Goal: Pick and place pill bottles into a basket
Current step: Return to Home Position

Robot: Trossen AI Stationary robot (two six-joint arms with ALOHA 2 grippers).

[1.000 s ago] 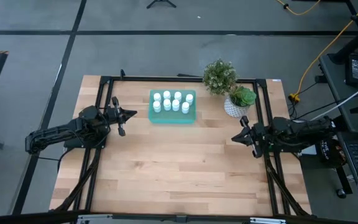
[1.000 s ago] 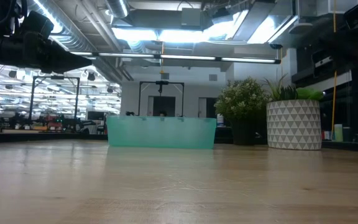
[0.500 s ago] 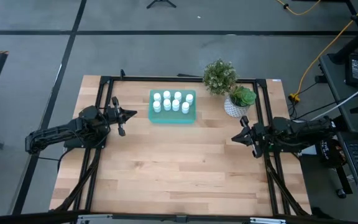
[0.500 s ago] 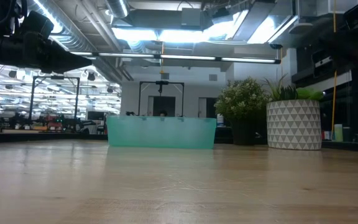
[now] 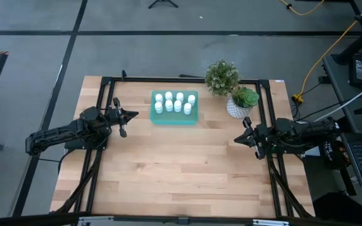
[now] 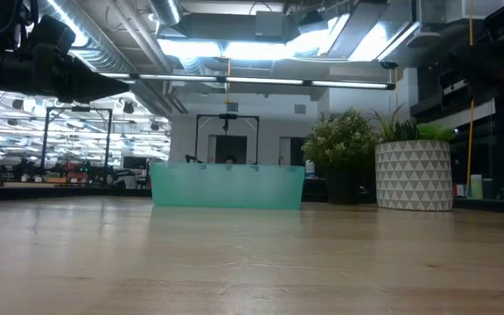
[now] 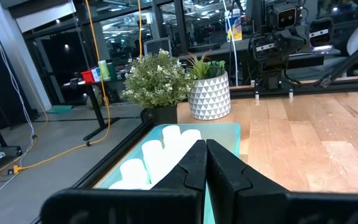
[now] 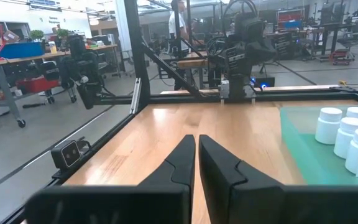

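The pill bottles (image 5: 173, 102) stand in the basket (image 5: 175, 120) at the far edge of the surface (image 5: 181, 169), my left tool (image 5: 126, 116) and right tool (image 5: 239, 139) are closed and empty, so I fear only that a wide left swing bumps the nearby basket.

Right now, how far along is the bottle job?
Done: eight bottles stand in the basket; none on the table. In hand: nothing; left gripper and right gripper are shut and empty at the table's sides. Left: no bottle, likely only parking the arms.
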